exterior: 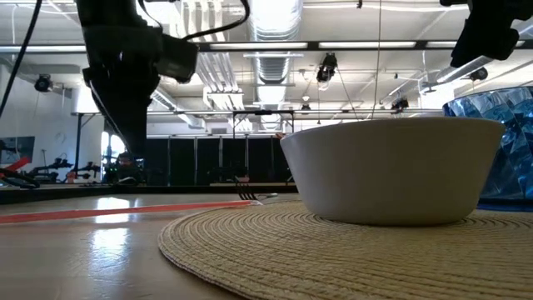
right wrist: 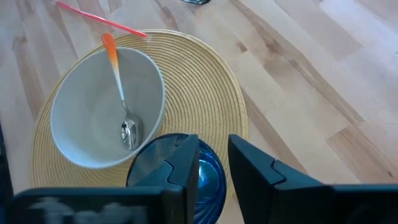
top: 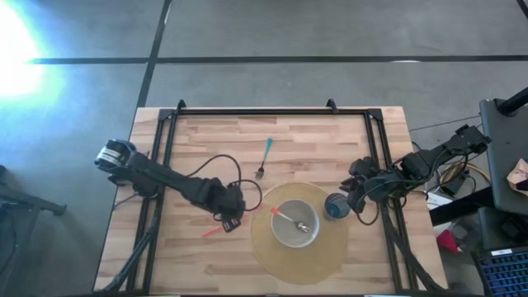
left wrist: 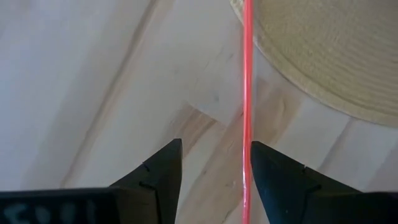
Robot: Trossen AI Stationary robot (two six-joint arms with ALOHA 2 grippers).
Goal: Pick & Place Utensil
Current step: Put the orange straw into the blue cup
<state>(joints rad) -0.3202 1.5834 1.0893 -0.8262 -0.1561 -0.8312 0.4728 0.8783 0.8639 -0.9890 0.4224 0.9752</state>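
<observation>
Counting one spoon (top: 294,221) in one bowl (top: 285,235), one fork (top: 263,160) on the desk (top: 206,136), one red straw (left wrist: 247,93) between the released left hand (left wrist: 214,171); right hand (right wrist: 213,163) half-parted over one blue cup (right wrist: 208,180).

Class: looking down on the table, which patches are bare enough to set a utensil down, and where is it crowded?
Bare: the far-right corner beyond the fork, and the near-left corner. Crowded: around the placemat, with bowl, blue cup and red straw.
</observation>
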